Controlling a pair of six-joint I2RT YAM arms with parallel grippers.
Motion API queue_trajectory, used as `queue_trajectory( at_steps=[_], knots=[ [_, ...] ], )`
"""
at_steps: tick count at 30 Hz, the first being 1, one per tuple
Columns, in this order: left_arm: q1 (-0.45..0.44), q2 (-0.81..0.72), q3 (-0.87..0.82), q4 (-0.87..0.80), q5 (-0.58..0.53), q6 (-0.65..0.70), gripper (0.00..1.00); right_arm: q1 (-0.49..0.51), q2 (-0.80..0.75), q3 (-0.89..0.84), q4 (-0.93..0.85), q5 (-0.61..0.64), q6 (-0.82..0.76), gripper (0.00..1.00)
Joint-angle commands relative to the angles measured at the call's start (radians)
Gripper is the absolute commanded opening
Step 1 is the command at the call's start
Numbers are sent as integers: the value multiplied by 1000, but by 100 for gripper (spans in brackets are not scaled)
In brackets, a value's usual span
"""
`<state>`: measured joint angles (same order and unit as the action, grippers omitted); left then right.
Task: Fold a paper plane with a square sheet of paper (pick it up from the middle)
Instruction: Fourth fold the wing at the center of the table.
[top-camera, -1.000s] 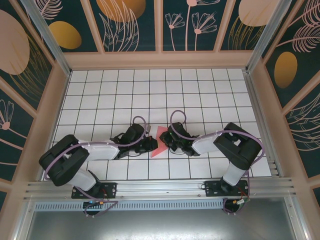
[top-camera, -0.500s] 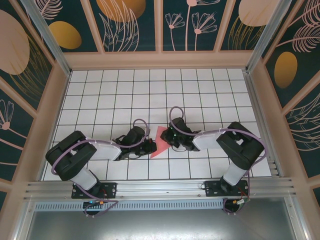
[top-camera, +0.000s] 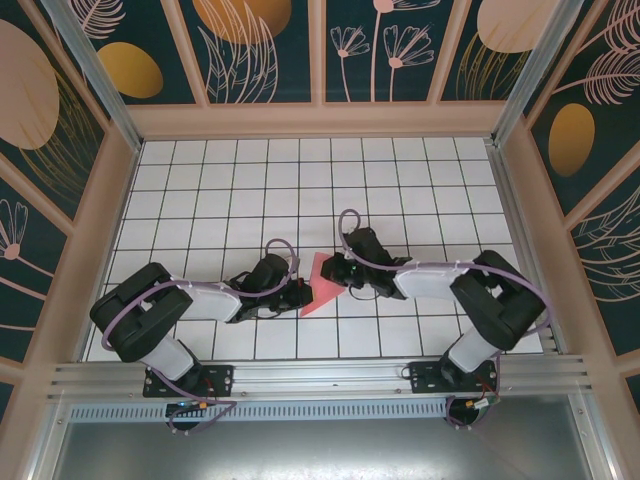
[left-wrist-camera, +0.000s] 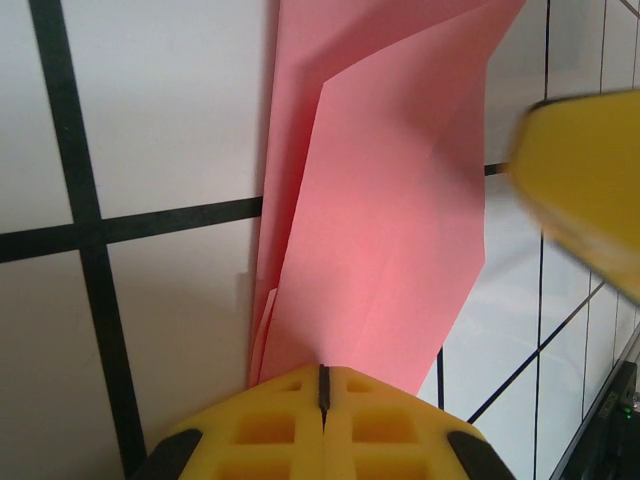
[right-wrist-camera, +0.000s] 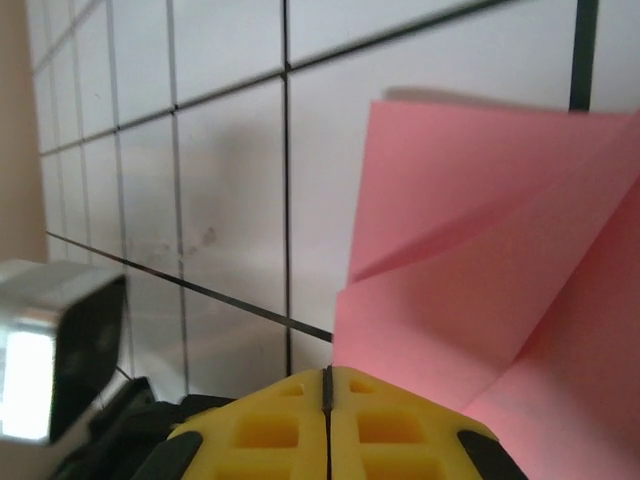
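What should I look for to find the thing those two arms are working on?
Start at the white gridded table, near its front edge, where the left gripper and right gripper meet. Between them lies the pink paper, folded to a point. Its salmon colour sets it apart from the black grippers and white tiles.

Right pincer (top-camera: 335, 271) farther forward, closed.

Both arms reach low toward the middle, with elbows bent out to the sides. The left gripper (top-camera: 303, 291) is squeezed tight. The right gripper (top-camera: 330, 272) is squeezed tight too, close beside it.
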<state>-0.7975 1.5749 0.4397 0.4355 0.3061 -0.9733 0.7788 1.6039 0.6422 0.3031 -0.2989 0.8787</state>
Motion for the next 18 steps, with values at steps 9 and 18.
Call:
queue_trajectory(
  at_steps=[9,18],
  knots=[
    [4,46,-46,-228,-101,55,0,-69,144,59,-63,57,-66,8],
    [3,31,-81,-229,-114,49,0,-226,206,84,-94,66,-124,9]
  ],
)
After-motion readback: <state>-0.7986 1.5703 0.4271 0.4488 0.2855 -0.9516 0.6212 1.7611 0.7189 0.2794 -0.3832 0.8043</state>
